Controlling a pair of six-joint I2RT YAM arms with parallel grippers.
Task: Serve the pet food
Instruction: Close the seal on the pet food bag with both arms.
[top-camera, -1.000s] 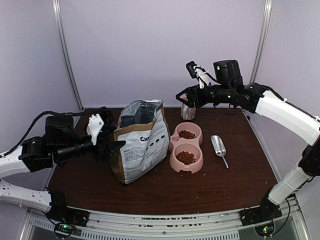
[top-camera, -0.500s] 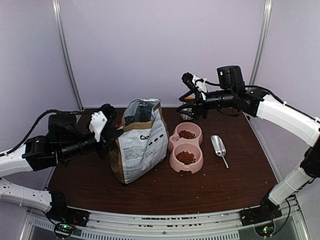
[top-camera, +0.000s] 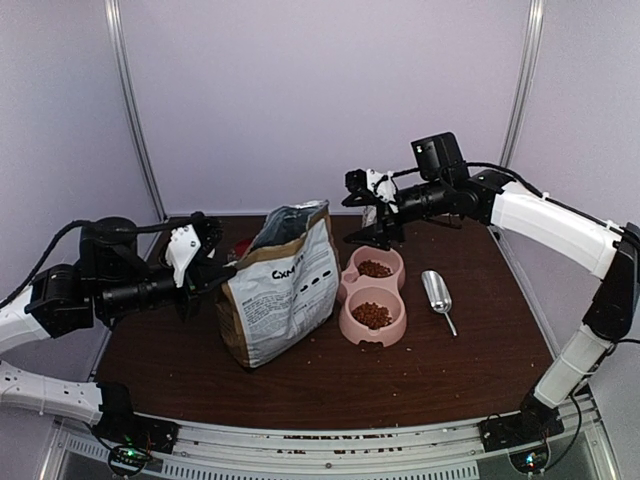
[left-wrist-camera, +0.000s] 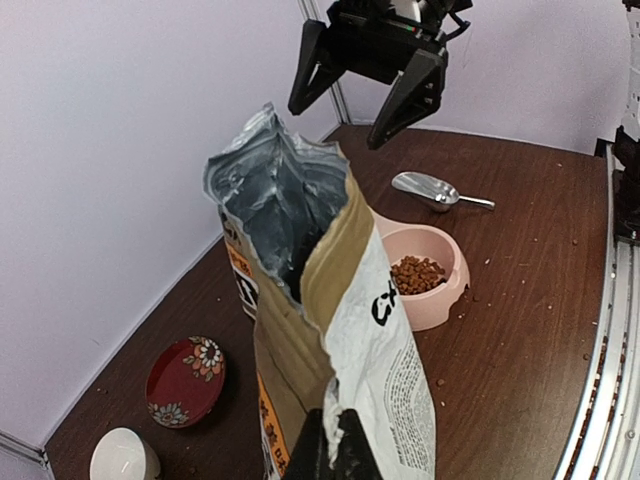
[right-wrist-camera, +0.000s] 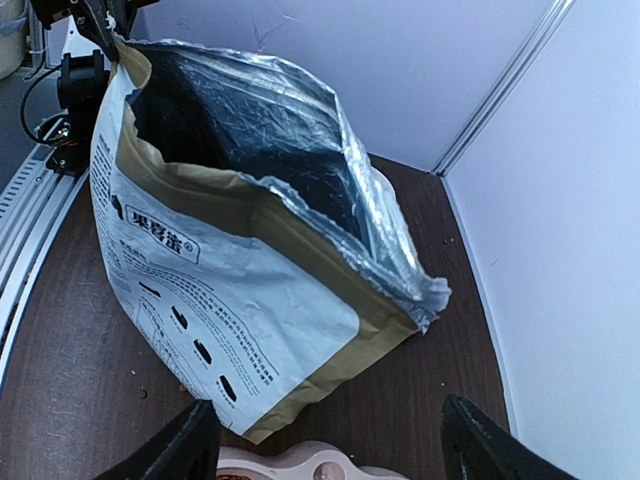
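Note:
The pet food bag (top-camera: 285, 290) stands open at the table's middle-left, tan paper with a silver lining (right-wrist-camera: 250, 110). My left gripper (top-camera: 222, 275) is shut on the bag's left side seam (left-wrist-camera: 340, 440). Brown kibble (top-camera: 372, 315) fills both cups of the pink double bowl (top-camera: 400, 322); one cup of kibble (left-wrist-camera: 418, 273) also appears in the left wrist view. My right gripper (top-camera: 365, 218) hovers open above the far cup, just right of the bag's mouth, with nothing between its fingers (right-wrist-camera: 165, 450). From the left wrist it appears as the right gripper (left-wrist-camera: 365, 75) beyond the bag's top.
A metal scoop (top-camera: 437, 292) lies right of the bowl. Left of the bag sit a red flowered saucer (left-wrist-camera: 186, 380) and a white bowl (left-wrist-camera: 122, 455). Loose crumbs dot the brown table (top-camera: 450, 370). Walls close in the back and both sides.
My left gripper closed on the bag's seam and the bag now stands straighter. My right gripper swung left toward the bag's mouth and opened wider.

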